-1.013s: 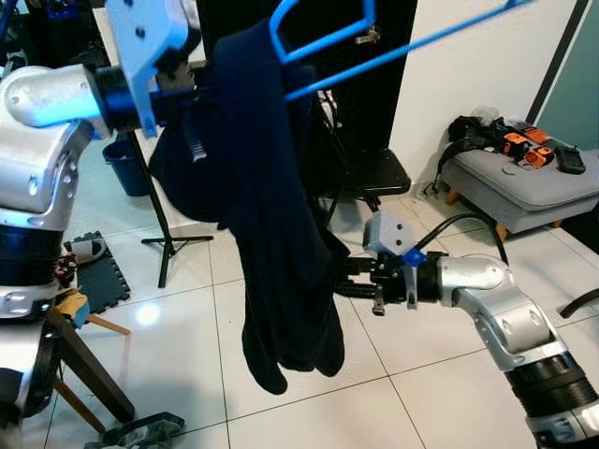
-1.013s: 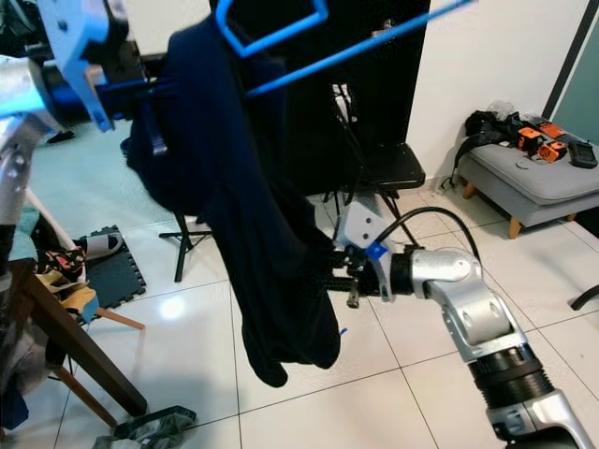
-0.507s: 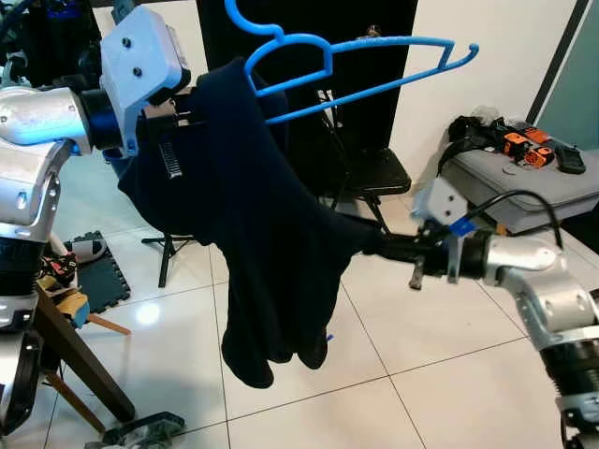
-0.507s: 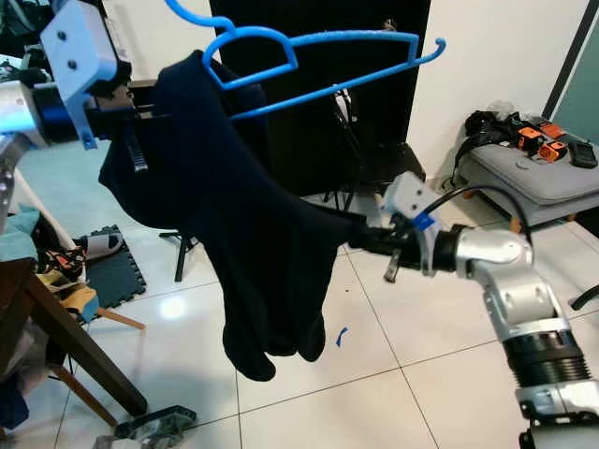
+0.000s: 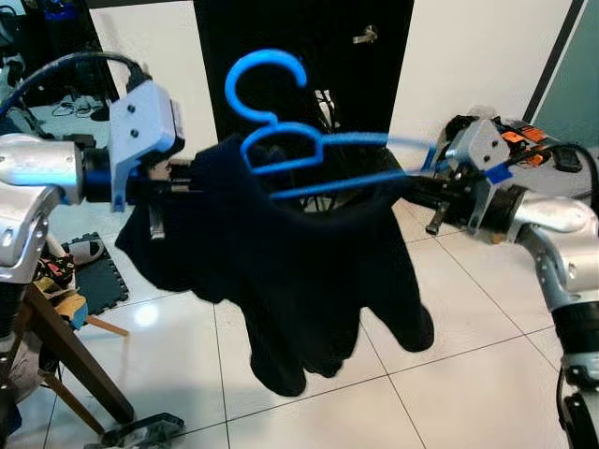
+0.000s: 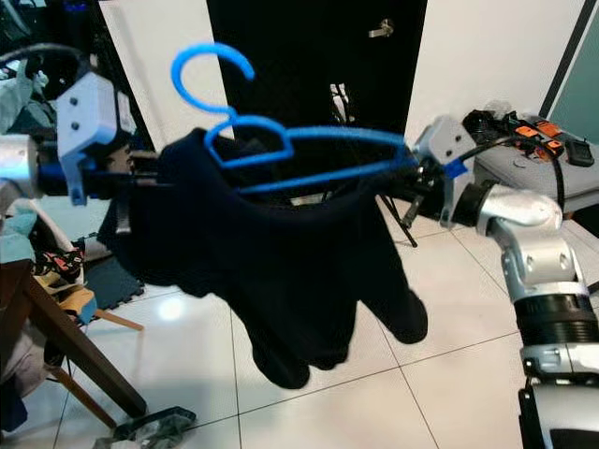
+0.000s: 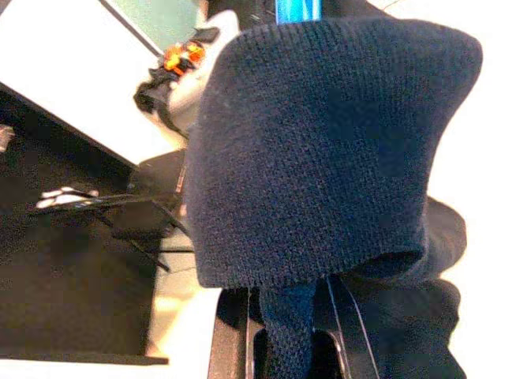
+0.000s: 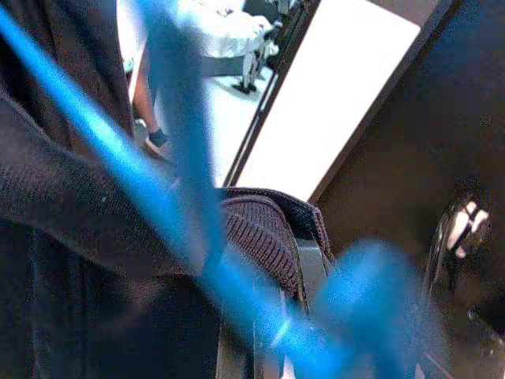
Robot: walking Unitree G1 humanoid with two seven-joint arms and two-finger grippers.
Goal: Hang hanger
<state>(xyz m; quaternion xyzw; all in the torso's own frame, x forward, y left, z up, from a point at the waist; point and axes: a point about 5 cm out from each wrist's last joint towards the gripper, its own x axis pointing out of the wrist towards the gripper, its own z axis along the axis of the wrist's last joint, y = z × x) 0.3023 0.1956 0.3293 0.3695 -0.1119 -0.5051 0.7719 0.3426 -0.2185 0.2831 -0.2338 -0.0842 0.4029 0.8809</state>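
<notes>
Held in the air between both arms: a dark blue knitted sweater [image 5: 299,271] on a blue hanger [image 5: 309,154], in front of a black door [image 5: 309,56].

Left gripper [image 5: 182,178] at one shoulder of the sweater, fingers pinching the knit; in the left wrist view, fabric folded over and squeezed between the black fingers [image 7: 343,332].

Right gripper [image 5: 421,187] at the other shoulder, beside the far tip of the hanger, closed on the sweater's edge; in the right wrist view, a ribbed hem [image 8: 260,237] caught at the fingers, with blurred blue hanger bars crossing in front.

Compared with half a second ago: right arm raised and pulled outward, from the middle of the cloth up to hanger height. Sweater now spread wide and almost level across the hanger, no more hanging in one long drape from the left side. Hanger turned more upright, hook [image 6: 211,70] pointing up above the collar, before lying tilted. Lower part of the sweater hanging free above the white tiled floor [image 5: 449,383].

At the right, a grey sofa [image 6: 576,173] with orange and black things on it.
</notes>
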